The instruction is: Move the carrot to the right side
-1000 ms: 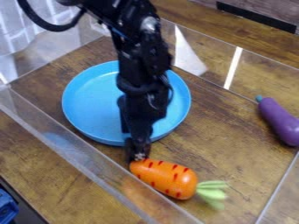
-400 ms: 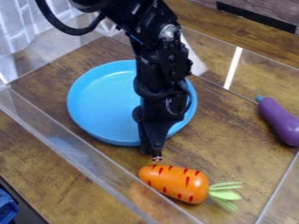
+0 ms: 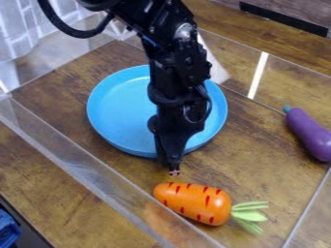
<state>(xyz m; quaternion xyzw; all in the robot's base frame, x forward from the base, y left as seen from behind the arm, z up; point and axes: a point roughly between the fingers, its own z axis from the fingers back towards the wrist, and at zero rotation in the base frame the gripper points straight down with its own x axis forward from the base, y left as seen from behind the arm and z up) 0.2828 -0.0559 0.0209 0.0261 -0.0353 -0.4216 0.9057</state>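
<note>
The carrot (image 3: 195, 201), stubby and orange with dark lines and a light green top (image 3: 251, 211), lies on the wooden table near the front, its leaves pointing right. My gripper (image 3: 169, 167) hangs on the black arm (image 3: 177, 87) just behind and above the carrot's left end. Its fingertips (image 3: 171, 170) read as one narrow dark tip. No gap shows between them, and nothing is visibly held. The tips do not touch the carrot.
A blue plate (image 3: 119, 114) lies behind the gripper, partly hidden by the arm. A purple eggplant (image 3: 311, 133) rests at the right edge. Clear plastic walls (image 3: 77, 165) fence the table at the front and back.
The arm and gripper moved right and a little toward the front. The carrot shifted slightly right, and the blue plate slid right as well.
</note>
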